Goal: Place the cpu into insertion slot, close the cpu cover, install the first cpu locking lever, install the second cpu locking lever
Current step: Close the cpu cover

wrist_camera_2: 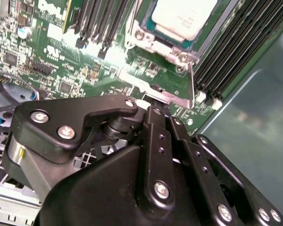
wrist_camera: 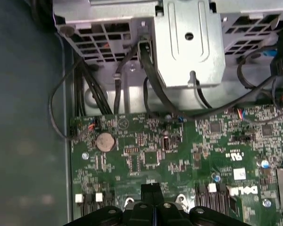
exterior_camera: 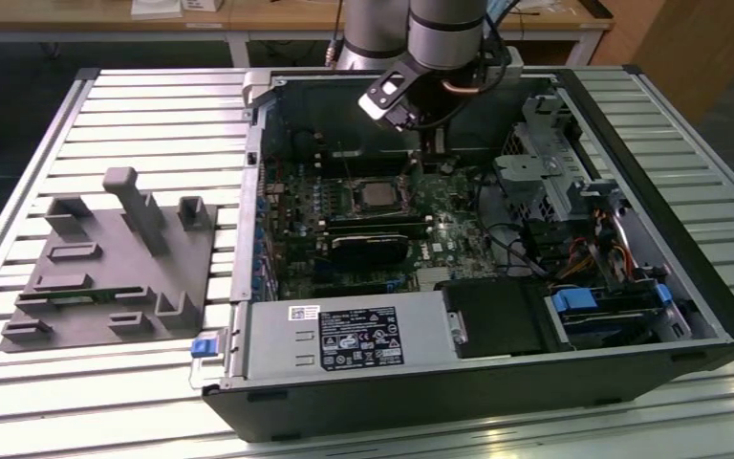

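Within silver-rimmed insertion slot: flat silvery cpu; black gripper near.

The claw stands low inside the open computer case, hemmed between its far wall and the chip. A grey drive cage crowds the exterior view's right, with loose cables beside it. A black card bars the near side. The space above the chip is open.

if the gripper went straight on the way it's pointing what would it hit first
Probably the silver edge of the cpu cover just ahead of the gripper, beside the cpu, though depth is unclear.
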Controlling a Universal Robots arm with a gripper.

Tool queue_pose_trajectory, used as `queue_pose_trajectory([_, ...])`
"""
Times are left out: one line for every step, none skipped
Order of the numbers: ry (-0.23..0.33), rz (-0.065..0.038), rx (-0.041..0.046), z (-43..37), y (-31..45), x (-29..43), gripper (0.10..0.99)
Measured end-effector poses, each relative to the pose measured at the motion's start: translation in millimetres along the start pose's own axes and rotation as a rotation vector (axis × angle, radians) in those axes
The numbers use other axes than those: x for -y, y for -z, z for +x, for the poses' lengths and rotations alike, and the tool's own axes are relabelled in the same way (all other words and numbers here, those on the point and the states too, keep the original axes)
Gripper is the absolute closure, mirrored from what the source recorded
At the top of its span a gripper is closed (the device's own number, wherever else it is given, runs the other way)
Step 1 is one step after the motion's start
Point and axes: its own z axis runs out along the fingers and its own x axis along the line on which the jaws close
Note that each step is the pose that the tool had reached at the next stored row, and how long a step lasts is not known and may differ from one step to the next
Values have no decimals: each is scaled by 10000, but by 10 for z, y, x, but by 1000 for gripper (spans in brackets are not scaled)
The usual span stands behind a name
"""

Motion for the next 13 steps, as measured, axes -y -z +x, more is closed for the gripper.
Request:
queue_pose_trajectory([0, 0, -2, -2, 2, 18, 980])
queue_pose_trajectory([-1, 0, -3, -3, 3, 38, 980])
queue_pose_trajectory([-1, 0, -6, -5, 5, 58, 980])
queue_pose_trajectory([-1, 0, -8, -7, 6, 77, 980])
queue_pose_trajectory([-1, 0, -10, -8, 7, 95, 980])
queue_pose_trajectory([-1, 0, -11, -10, 8, 113, 980])
queue_pose_trajectory([-1, 0, -12, -12, 10, 131, 980])
queue_pose_trajectory([-1, 1, -11, -14, 12, 149, 980])
queue_pose_trajectory([0, 1, -11, -15, 13, 167, 980])
queue_pose_trajectory([-1, 0, -12, -17, 14, 187, 980])
queue_pose_trajectory([-1, 1, -12, -19, 16, 205, 980])
queue_pose_trajectory([-1, 1, -11, -20, 18, 225, 980])
queue_pose_trajectory([-1, 1, -12, -22, 19, 243, 980])
